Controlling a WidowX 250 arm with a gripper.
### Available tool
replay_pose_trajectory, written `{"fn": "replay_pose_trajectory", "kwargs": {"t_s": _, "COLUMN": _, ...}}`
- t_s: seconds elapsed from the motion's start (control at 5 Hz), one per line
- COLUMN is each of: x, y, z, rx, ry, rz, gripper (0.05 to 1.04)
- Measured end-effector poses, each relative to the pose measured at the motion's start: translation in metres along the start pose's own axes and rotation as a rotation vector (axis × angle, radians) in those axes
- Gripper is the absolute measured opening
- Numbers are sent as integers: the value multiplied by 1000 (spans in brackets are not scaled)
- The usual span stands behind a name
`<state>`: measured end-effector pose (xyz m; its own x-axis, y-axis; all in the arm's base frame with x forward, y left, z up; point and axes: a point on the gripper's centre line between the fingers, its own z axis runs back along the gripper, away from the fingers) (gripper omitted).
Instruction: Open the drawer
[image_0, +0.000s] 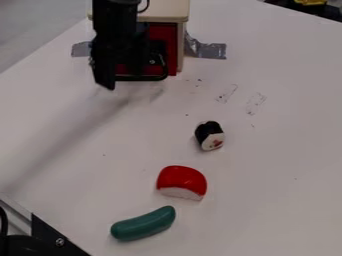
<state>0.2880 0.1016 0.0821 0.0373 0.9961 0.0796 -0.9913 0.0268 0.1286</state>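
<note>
Spreading across most of the view, a white surface (267, 150) carries everything here. The black arm (113, 22) comes in from the top edge, left of centre, in front of a cream-topped cabinet (163, 11). A black and silver fixture (59, 239) crosses the lower left corner. The red drawer (170, 47) is in the front of the cabinet, partly behind the arm; I cannot tell whether it is slightly out. The claw (115, 67) hangs at the drawer's front, near its black handle (141, 78); whether it is wide or narrow, I cannot tell. Silver tape (210, 50) lies on either side of the cabinet. Toward the near side lie a green cucumber-like piece (143, 223), a red-and-white piece (182, 181) just beyond it, and, smallest, a black-and-white roll (210, 135) farther back.
</note>
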Motion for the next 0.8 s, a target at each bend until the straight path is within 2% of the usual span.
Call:
{"fn": "replay_pose_trajectory", "kwargs": {"t_s": 0.2, "x": 3, "y": -13, "z": 13, "rx": -24, "ry": 12, "rz": 10, "gripper": 1000}}
{"fn": "replay_pose_trajectory", "kwargs": {"t_s": 0.6, "x": 8, "y": -26, "z": -28, "rx": 58, "ry": 1, "rz": -3, "gripper": 1000}}
{"fn": "replay_pose_trajectory", "kwargs": {"t_s": 0.8, "x": 9, "y": -29, "z": -41, "rx": 76, "ry": -10, "rz": 5, "gripper": 1000}}
